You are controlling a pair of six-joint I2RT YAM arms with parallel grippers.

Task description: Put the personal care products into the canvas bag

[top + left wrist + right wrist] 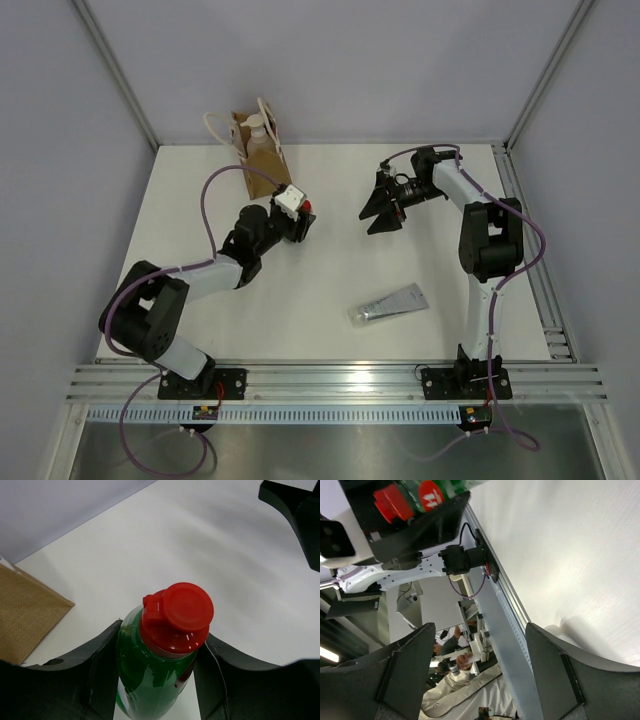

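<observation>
My left gripper point(298, 216) is shut on the green squeeze bottle point(150, 680) with the red cap point(177, 614), held above the table right of the canvas bag point(262, 160). The tan bag stands at the back left with white handles, and its corner shows in the left wrist view point(25, 615). The beige pump bottle point(258, 130) sticks out of its top. The silver-grey flat tube point(390, 304) lies on the table near the front centre. My right gripper point(381, 208) is open and empty, held in the air at mid-right; the right wrist view point(477, 675) shows nothing between its jaws. The orange bottle is out of view.
White walls with metal corner posts point(118, 75) close the table at the back and sides. An aluminium rail point(340, 378) runs along the near edge. The right gripper's black finger point(300, 515) shows in the left wrist view.
</observation>
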